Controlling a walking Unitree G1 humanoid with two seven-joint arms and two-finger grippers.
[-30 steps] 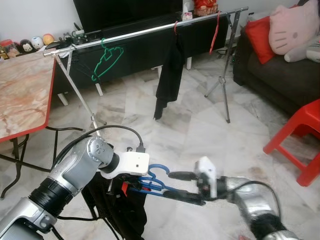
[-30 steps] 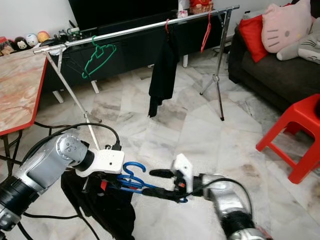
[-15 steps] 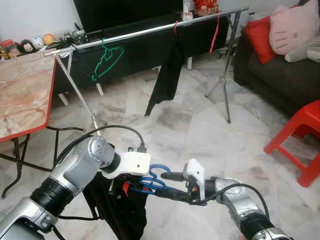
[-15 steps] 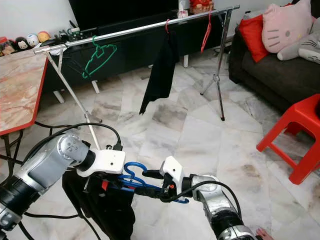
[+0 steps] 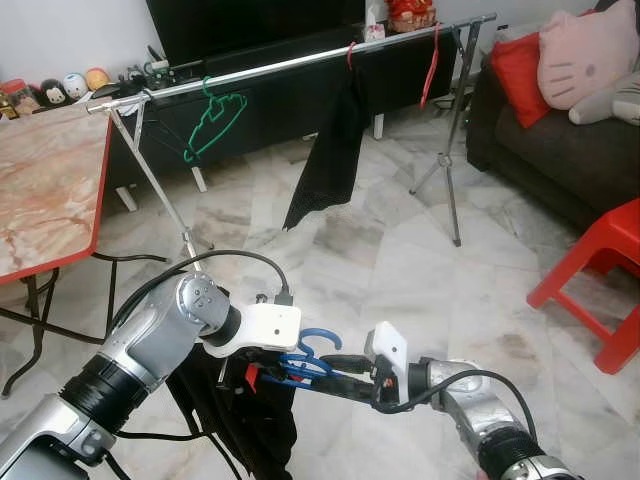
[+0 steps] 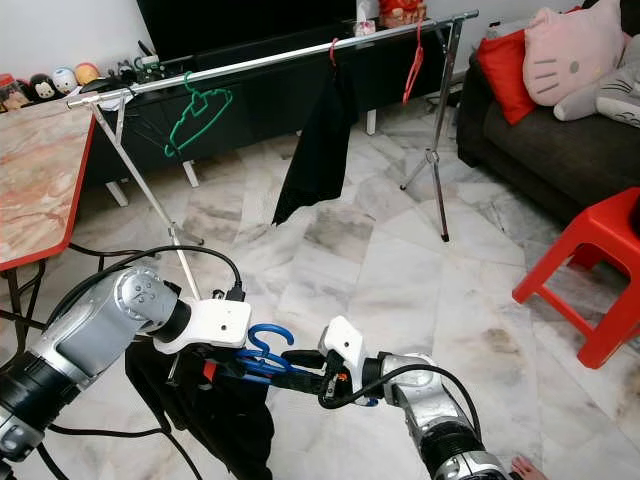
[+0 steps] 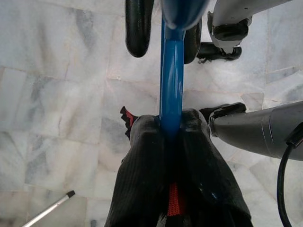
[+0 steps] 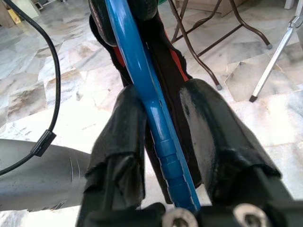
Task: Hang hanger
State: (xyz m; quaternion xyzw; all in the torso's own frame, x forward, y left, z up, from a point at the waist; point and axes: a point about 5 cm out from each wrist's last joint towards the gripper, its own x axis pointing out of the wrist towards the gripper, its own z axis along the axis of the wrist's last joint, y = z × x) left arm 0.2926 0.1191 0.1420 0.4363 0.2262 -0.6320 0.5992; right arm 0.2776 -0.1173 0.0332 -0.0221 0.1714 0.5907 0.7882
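A blue hanger (image 5: 312, 347) with a black garment (image 5: 240, 425) draped on it sits low in front of me. My left gripper (image 5: 262, 378) is shut on the hanger; in the left wrist view the blue bar (image 7: 171, 71) runs between its pads. My right gripper (image 5: 338, 374) comes in from the right, open, its fingers (image 8: 122, 137) on either side of the blue bar (image 8: 142, 80), with a gap on one side. The silver clothes rail (image 5: 300, 62) stands across the room beyond.
On the rail hang a green hanger (image 5: 215, 118), a black garment (image 5: 335, 150) and a red hanger (image 5: 430, 65). A red-edged table (image 5: 40, 190) stands at the left, with a dark sofa (image 5: 560, 150) and a red stool (image 5: 600, 270) at the right. A black cable (image 5: 230, 258) loops over my left arm.
My right gripper has moved left, and its fingers now sit around the blue hanger's bar. The black garment on the rail has swung. My left arm has stayed in place.
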